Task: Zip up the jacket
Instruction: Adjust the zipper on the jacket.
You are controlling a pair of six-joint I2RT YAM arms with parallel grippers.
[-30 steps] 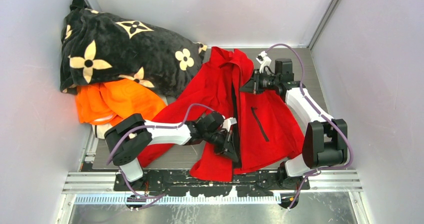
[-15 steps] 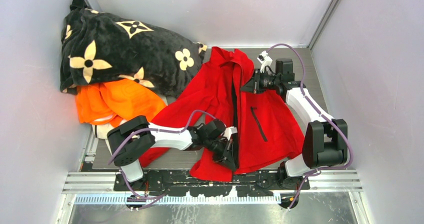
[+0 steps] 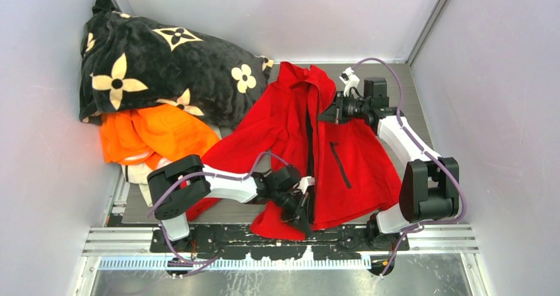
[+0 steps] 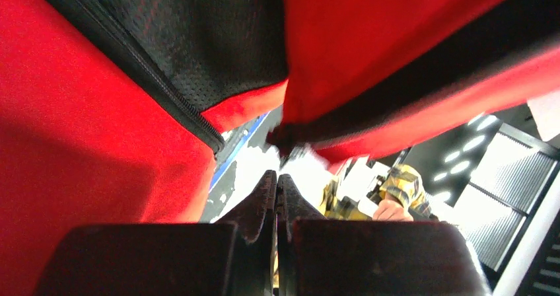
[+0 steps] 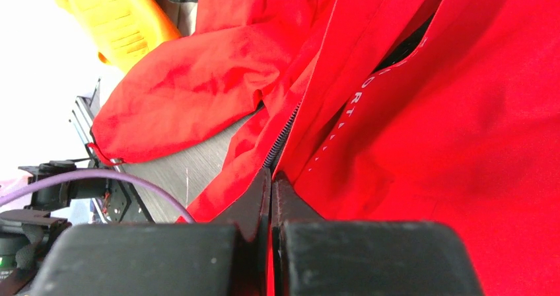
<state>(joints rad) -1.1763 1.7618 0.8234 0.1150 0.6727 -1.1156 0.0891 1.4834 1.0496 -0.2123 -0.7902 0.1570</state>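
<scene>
The red jacket lies spread on the table with its front open and a dark gap down the middle. My left gripper is at the bottom hem by the near edge. In the left wrist view that gripper is shut, with its tips just under the hem's dark zip end and nothing showing between them. My right gripper sits at the right front panel's edge at chest height. It is shut with red cloth in the slit, beside the zip teeth and white lettering.
A black blanket with cream flowers is heaped at the back left, over an orange garment. Grey walls close in both sides. The metal rail of the near edge runs just below the jacket's hem.
My left gripper has slid along the jacket's opening toward the near edge, down to the hem. The right arm has stayed put.
</scene>
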